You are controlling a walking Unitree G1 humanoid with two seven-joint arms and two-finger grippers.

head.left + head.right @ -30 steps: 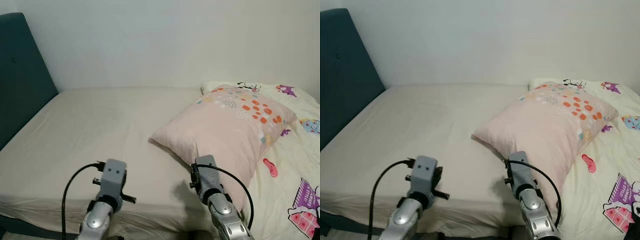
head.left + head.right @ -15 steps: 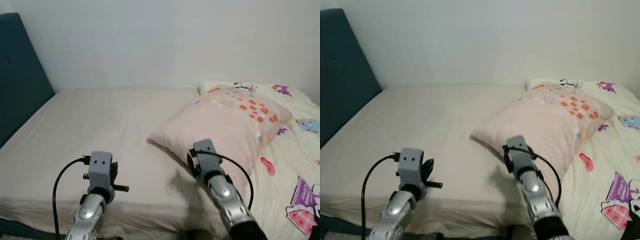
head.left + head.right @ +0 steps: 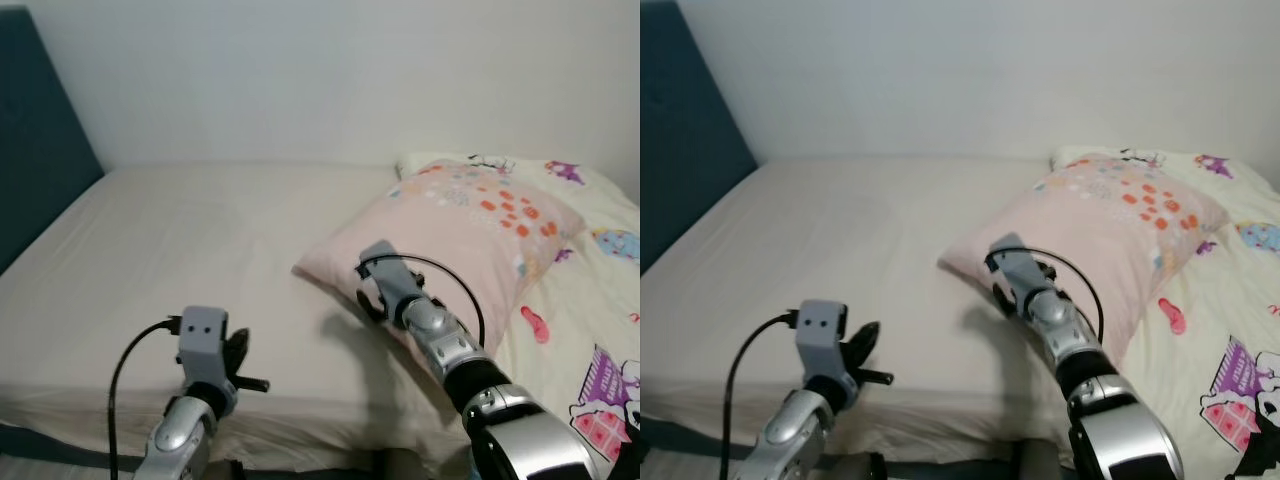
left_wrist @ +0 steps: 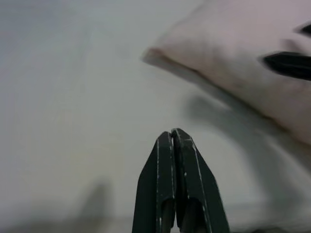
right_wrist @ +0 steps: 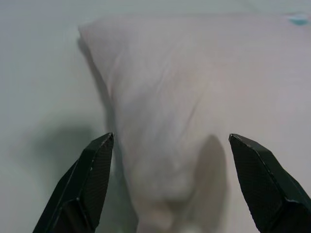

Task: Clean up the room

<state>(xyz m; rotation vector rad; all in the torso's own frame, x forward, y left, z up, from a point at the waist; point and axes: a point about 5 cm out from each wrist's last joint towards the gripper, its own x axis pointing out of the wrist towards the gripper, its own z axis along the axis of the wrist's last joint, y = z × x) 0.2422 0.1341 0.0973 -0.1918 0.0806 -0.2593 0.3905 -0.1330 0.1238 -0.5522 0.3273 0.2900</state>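
We see a bed with a plain cream sheet, its dark teal headboard along the left edge and a pale wall behind it. A pink pillow, dotted with orange and pastel marks at its far end, lies on the right half of the bed, its near corner pointing toward the middle of the mattress. It rests partly on a cartoon-printed blanket that covers the bed's right edge.

Our right gripper reaches out over the near edge of the bed and hovers at the pillow's near-left side, its two black fingers spread wide with the pillow's edge framed between them, not yet closed on the fabric.

Our left gripper hangs above the near edge of the bare sheet, well apart from the pillow, its fingers pressed together with nothing between them.
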